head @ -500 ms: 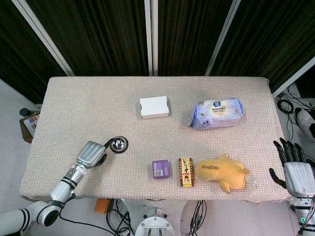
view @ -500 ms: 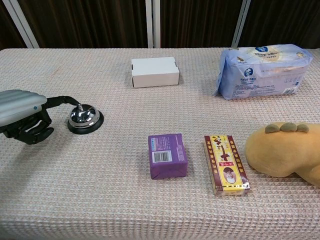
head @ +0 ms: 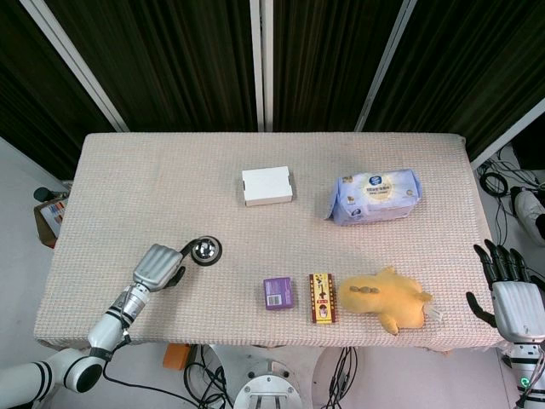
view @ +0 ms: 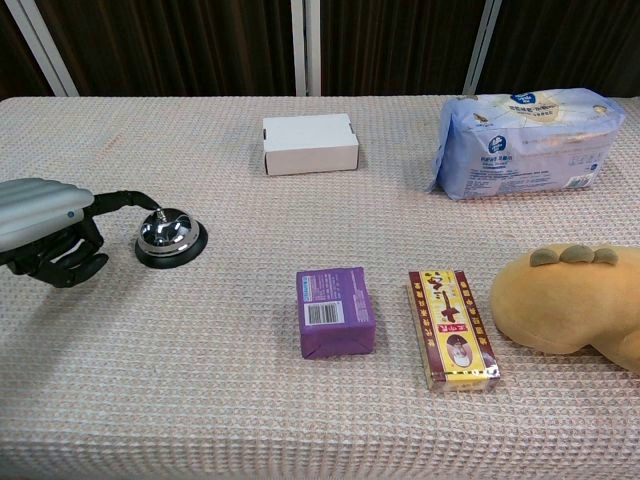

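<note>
While one finger of the left robot hand (view: 45,228) touches the top of the silver bell (view: 170,237), its other fingers curl under, holding nothing; the right robot hand (head: 509,290) hangs open off the bench (head: 153,187).

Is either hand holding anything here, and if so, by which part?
Nothing is held. The left hand has one finger on top of the call bell; its other fingers are curled under. The right hand is off the table, fingers apart.

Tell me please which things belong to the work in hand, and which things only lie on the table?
In hand:
- call bell, with one finger of the left hand reaching onto its top

Lying about:
- white box
- pack of wipes
- purple box
- red and yellow box
- yellow plush toy
- right hand, off the table's edge, fingers spread
</note>
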`<state>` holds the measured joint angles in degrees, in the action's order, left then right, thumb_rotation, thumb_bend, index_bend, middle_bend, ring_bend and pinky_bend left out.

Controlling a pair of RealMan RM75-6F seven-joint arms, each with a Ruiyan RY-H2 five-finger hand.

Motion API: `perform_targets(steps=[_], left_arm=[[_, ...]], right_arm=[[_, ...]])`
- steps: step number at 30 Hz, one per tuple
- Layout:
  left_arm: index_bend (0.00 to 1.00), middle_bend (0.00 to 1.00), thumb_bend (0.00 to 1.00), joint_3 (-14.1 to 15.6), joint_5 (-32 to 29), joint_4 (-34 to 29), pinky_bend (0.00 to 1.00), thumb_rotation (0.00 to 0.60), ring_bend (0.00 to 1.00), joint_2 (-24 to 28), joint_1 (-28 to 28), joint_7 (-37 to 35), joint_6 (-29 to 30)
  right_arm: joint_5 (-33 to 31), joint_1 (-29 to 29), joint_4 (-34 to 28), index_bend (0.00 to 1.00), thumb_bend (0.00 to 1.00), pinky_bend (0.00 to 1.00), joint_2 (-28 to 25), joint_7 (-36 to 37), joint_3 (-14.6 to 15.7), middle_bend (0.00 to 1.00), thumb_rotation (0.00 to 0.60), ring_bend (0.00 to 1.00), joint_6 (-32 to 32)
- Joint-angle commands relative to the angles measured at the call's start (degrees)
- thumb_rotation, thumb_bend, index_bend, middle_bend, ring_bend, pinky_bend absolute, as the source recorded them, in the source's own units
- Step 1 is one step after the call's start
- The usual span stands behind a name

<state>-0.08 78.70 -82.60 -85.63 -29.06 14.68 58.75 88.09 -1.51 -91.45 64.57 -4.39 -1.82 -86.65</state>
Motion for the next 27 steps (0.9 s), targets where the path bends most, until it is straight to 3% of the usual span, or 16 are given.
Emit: perform_targets(steps=[1, 12, 20, 27], left_arm=[[0.11, 0.81, 0.53, 0.01, 0.04, -0.04, 0.76, 0.6, 0.77, 0.04, 0.04, -0.02, 0.08], [0.11, 0.82, 0.53, 1.02, 4.64, -2.35, 0.76, 0.6, 0.78, 0.89, 2.28, -0.32, 6.5], [0.11, 0.82, 0.53, 2.67, 6.9, -4.79, 0.76, 0.6, 0.78, 1.9, 3.2, 0.74, 7.5], [0.11, 0.82, 0.53, 1.81, 6.19, -4.42, 0.76, 0.6, 0.78, 1.81, 2.93, 1.19, 6.78]], right_arm=[[-0.03, -0.01, 0.09, 0.0, 0.24, 0.0, 0.06, -0.02, 0.05, 0.0, 0.6, 0.0, 0.11], [-0.22, -0.05, 0.29, 0.0, 0.29, 0.0, 0.23, -0.05, 0.04, 0.0, 0.6, 0.0, 0.29], [-0.04, -0.02, 0.37, 0.0, 0.29, 0.0, 0.38, -0.12, 0.14, 0.0, 0.6, 0.0, 0.23], [-0.03, 0.08, 0.32, 0.0, 0.29, 0.0, 0.28, -0.11, 0.15, 0.0, 0.6, 0.0, 0.07]])
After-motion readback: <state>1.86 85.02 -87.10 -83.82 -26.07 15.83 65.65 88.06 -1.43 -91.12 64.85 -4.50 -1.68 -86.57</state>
